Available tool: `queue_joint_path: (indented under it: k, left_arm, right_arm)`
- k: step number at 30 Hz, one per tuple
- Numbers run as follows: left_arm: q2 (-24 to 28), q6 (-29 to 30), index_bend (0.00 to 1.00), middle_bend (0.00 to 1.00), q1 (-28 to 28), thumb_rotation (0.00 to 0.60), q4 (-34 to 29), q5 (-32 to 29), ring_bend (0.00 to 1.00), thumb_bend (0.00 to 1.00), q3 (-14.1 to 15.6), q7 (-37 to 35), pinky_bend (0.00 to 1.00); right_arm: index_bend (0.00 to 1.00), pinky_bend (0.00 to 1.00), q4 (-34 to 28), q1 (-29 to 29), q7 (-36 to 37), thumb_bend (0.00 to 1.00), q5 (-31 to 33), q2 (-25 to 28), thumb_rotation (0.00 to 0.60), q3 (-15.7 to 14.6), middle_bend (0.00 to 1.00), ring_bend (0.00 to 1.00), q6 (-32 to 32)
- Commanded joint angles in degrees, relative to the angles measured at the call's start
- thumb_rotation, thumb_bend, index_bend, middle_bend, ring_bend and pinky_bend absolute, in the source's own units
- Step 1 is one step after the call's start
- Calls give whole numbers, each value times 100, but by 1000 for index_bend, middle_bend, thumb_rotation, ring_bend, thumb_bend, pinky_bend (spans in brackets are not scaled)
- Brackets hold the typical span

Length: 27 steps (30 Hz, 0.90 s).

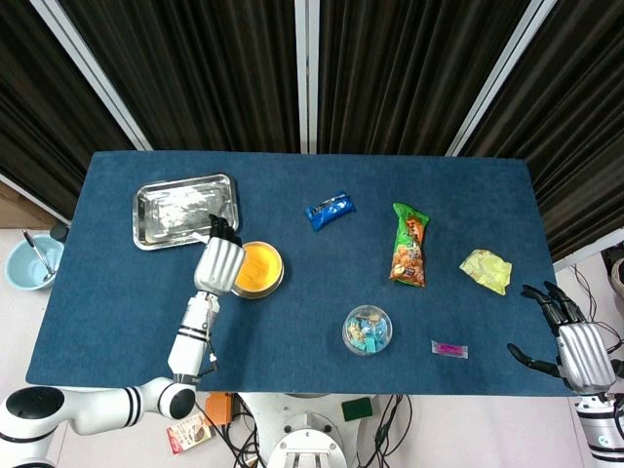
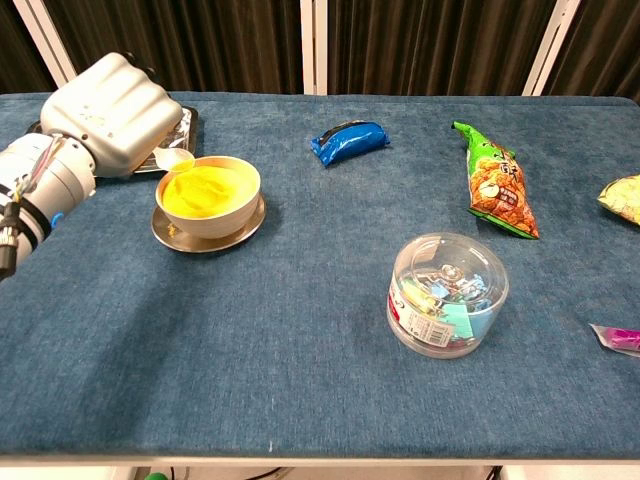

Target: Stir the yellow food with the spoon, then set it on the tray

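A bowl of yellow food (image 1: 260, 268) (image 2: 208, 187) stands on a saucer just right of the steel tray (image 1: 185, 210). My left hand (image 1: 219, 261) (image 2: 110, 112) holds a white spoon (image 2: 175, 158), its scoop hovering at the bowl's left rim, out of the food. In the chest view the hand hides most of the tray (image 2: 188, 120). Off the table's right front corner, my right hand (image 1: 575, 346) hangs with fingers spread and nothing in it.
A blue packet (image 1: 329, 210), a green snack bag (image 1: 409, 244), a yellow packet (image 1: 486, 270), a clear tub of clips (image 1: 368, 330) and a small pink packet (image 1: 449, 349) lie right of the bowl. A light-blue bowl (image 1: 29, 261) sits off the table at left.
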Motion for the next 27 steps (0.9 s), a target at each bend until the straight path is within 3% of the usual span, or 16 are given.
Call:
queue_joint_path:
  k: [1, 5, 10, 15, 27]
  left_arm:
    - [50, -78, 609, 373, -26, 600, -167, -235, 220, 418, -89, -2, 226]
    - [30, 128, 608, 373, -106, 600, -120, -209, 220, 417, 26, 490, 226]
    - [-69, 574, 609, 384, -341, 600, 519, 675, 220, 418, 621, 1685, 226]
    - [-222, 516, 610, 385, -416, 600, 699, 948, 220, 418, 907, 2350, 227]
    - [-650, 309, 615, 376, -510, 600, 1164, 914, 214, 419, 885, 3549, 206]
  right_arm:
    - [156, 193, 2, -4, 5, 148, 6, 2, 600, -1, 214, 76, 1]
    - [156, 194, 9, -9, 9, 147, 13, 4, 600, 0, 214, 76, 7]
    - [156, 194, 13, -7, 15, 147, 7, -1, 600, 2, 214, 76, 12]
    - [156, 194, 7, -7, 17, 148, 5, -10, 600, 5, 214, 76, 19]
    - [156, 193, 42, -33, 65, 148, 26, -14, 600, 7, 214, 77, 52]
